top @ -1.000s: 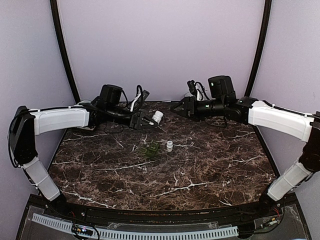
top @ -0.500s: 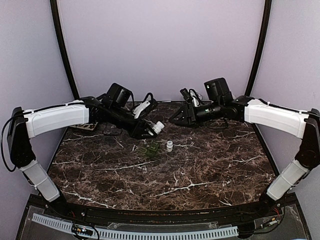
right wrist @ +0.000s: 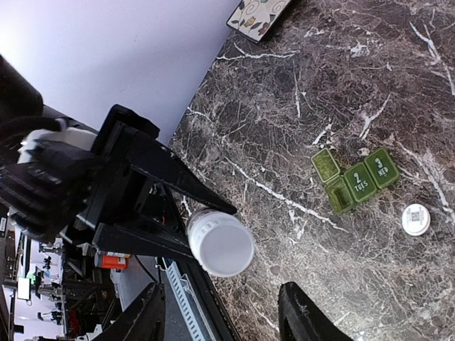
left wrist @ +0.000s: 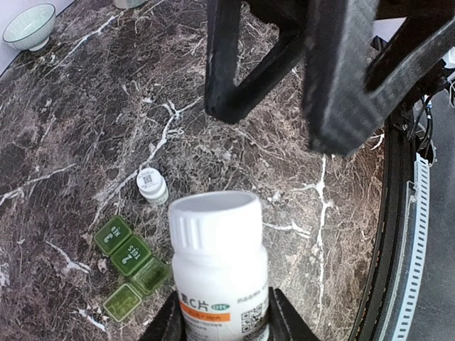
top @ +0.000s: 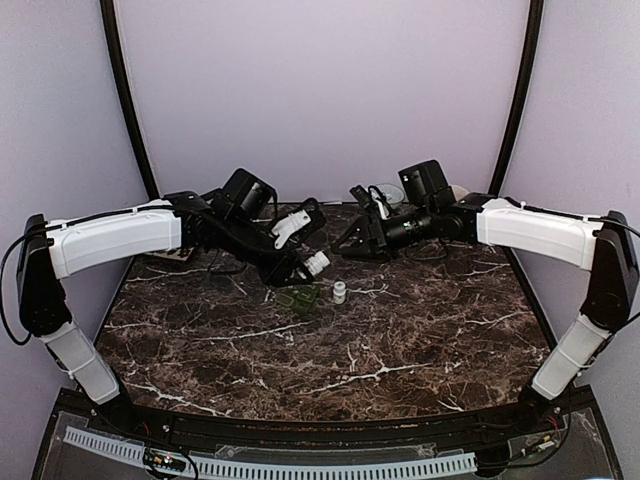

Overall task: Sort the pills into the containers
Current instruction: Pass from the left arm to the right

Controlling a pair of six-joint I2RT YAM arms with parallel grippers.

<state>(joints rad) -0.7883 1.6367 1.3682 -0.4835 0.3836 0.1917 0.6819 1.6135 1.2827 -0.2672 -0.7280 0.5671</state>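
Observation:
My left gripper (left wrist: 224,321) is shut on a white pill bottle (left wrist: 219,263) with an orange label, capped, held in the air above the marble table. The same bottle (top: 317,263) hangs just behind a green strip of small containers (top: 299,298); two lids are shut, marked 2 TUES and 3 WED, and one compartment stands open. My right gripper (right wrist: 224,320) is open, facing the bottle's cap (right wrist: 220,243) from a short gap, not touching. In the top view this right gripper (top: 350,240) sits just right of the bottle. No loose pills show.
A small white capped bottle (top: 339,292) stands upright just right of the green strip. A pale bowl (left wrist: 30,26) sits at the far back of the marble table (top: 400,350). A patterned flat coaster (right wrist: 259,13) lies at the table's left edge.
Both arms swung in toward the table's middle. The left gripper carried the bottle forward, toward the green strip. The right gripper moved forward to face the cap.

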